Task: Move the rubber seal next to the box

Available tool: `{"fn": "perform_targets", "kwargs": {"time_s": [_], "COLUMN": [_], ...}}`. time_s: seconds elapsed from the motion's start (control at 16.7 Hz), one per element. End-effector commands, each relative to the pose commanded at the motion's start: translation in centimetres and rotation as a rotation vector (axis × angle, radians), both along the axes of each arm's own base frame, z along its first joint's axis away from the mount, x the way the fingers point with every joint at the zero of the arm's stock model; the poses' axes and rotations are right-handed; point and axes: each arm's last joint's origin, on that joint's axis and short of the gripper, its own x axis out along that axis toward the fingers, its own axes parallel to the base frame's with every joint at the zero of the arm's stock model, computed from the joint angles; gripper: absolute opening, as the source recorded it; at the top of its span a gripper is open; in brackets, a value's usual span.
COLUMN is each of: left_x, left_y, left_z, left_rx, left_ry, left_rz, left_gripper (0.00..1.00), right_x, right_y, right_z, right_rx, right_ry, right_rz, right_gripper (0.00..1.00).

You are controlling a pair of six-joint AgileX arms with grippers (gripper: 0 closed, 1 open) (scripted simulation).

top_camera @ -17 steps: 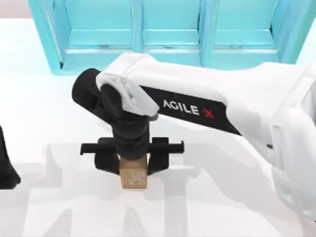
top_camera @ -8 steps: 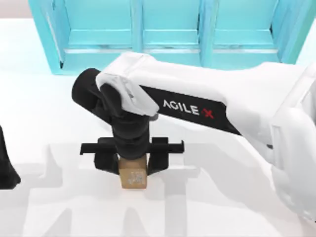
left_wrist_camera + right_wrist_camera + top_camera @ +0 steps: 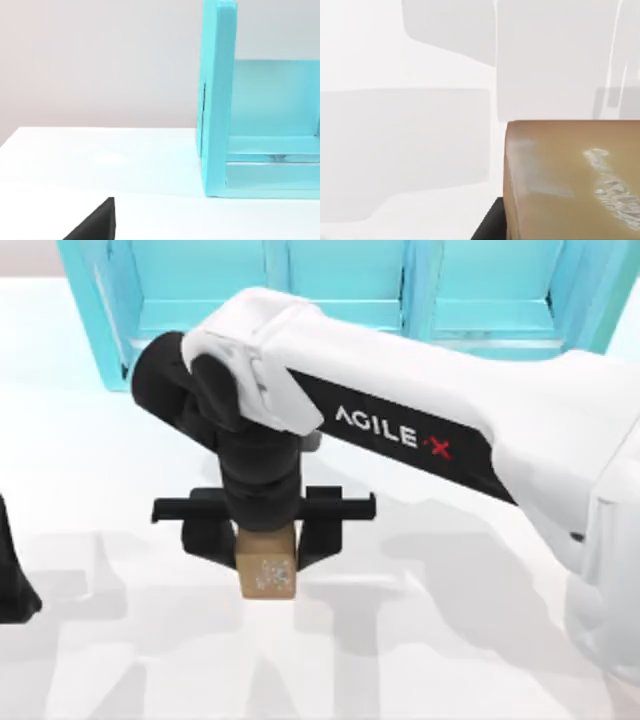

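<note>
Seal (image 3: 266,574) sits clamped between your right gripper's (image 3: 266,540) fingers near the desk's middle, apparently lifted. Grasp done; carrying it beside the box remains. Your left arm (image 3: 12,575) idles at the left edge.

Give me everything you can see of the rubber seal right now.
The rubber seal is a small tan-brown cuboid block, matte-looking, with a whitish speckled mark on its upward face, also seen close up in the right wrist view. It sits between the black fingers of the right gripper, which close on its sides, over the white table, in front of the turquoise shelf unit.
</note>
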Motion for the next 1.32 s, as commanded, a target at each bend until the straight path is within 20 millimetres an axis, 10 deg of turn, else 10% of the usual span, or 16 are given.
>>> {"fn": "perform_targets", "kwargs": {"time_s": [0.48, 1.02, 1.32], "left_x": [0.0, 0.0, 0.0], "left_y": [0.0, 0.0, 0.0], "left_z": [0.0, 0.0, 0.0], "left_rx": [0.000, 0.000, 0.000], "left_ry": [0.000, 0.000, 0.000], "left_rz": [0.000, 0.000, 0.000], "left_gripper": [1.00, 1.00, 1.00], "right_x": [2.0, 9.5, 8.9], "right_y": [-2.7, -25.2, -29.4], "right_z": [0.9, 7.9, 9.4], "right_rx": [-0.009, -0.005, -0.003], "right_ry": [0.007, 0.003, -0.001], "right_rz": [-0.002, 0.002, 0.003], "right_gripper": [0.00, 0.00, 0.00]}}
